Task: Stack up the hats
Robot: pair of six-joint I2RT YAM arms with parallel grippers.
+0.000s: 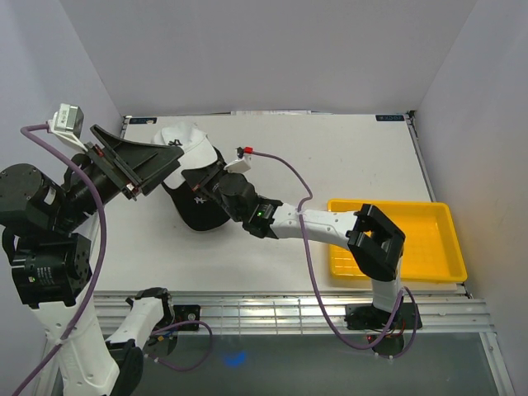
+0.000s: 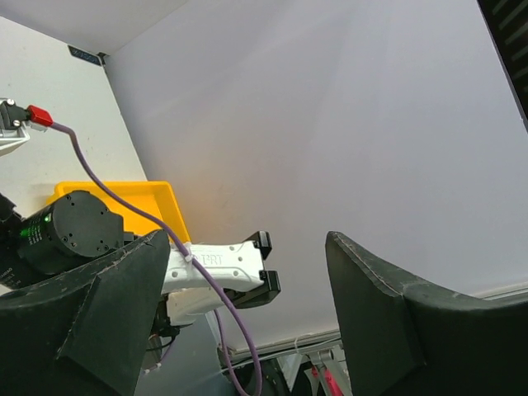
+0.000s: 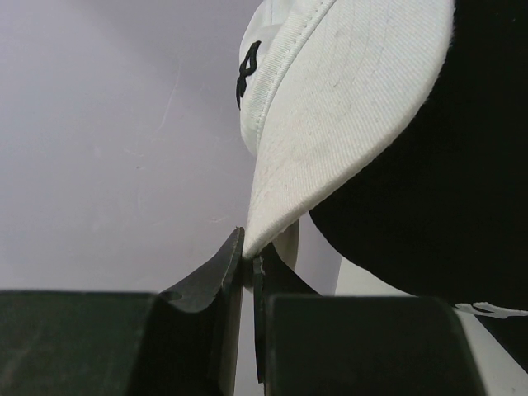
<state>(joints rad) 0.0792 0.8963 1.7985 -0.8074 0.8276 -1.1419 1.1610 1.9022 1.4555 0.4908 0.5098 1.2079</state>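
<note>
Table [image 1: 346,157]: yellow tray [image 1: 429,235] at right near edge. Black cap [image 1: 198,213] lies left of centre. White cap [image 1: 188,140] is held in the air above it, brim pinched in the closed right gripper [image 3: 250,252]. Left gripper [image 2: 247,239] is raised at left, jaws wide, empty.

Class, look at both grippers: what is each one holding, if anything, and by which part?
The right gripper pinches the white cap by the edge of its brim. The left gripper is open and holds nothing.
</note>
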